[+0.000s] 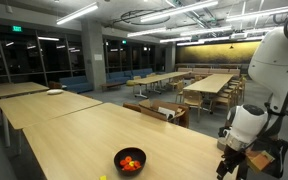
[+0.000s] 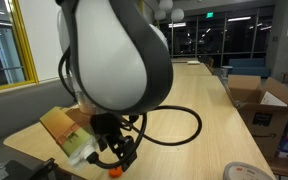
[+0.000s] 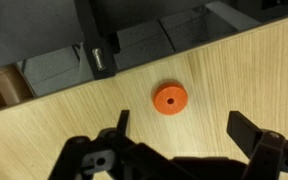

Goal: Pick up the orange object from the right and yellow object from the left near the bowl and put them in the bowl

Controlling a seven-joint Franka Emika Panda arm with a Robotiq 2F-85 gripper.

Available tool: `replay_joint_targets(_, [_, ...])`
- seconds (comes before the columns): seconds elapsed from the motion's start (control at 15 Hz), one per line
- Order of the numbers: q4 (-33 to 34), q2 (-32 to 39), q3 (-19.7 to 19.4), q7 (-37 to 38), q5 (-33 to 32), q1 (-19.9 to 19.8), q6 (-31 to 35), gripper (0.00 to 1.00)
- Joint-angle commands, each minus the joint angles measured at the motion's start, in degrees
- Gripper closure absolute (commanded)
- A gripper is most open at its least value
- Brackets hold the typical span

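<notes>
The orange object point(image 3: 169, 98) is a small flat orange disc with a centre hole, lying on the wooden table. In the wrist view my gripper point(image 3: 184, 130) is open and empty, its fingers spread just below the disc. In an exterior view the gripper point(image 2: 115, 158) hangs low over the disc point(image 2: 114, 171) near the table edge. The black bowl point(image 1: 118, 157) stands at the table's near edge with red-orange pieces inside, well left of my gripper point(image 1: 231, 160). A tiny yellow-green speck, the yellow object point(image 1: 102, 177), lies left of the bowl.
The table edge point(image 3: 134, 62) runs close behind the disc, with dark equipment beyond it. An orange-and-green box is fixed to my wrist. Cardboard boxes point(image 2: 262, 100) stand past the table. A grey roll point(image 2: 246, 173) and a white plate point(image 1: 54, 92) sit farther off.
</notes>
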Motion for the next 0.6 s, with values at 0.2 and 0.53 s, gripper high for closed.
replay_joint_targets(0.2, [-0.44,2.50,0.93,6.11,-7.12,4.26,-5.08,0.00])
replay_joint_targets(0.53, [-0.74,3.05,1.27,5.65,-6.24,6.48,-6.03,0.00])
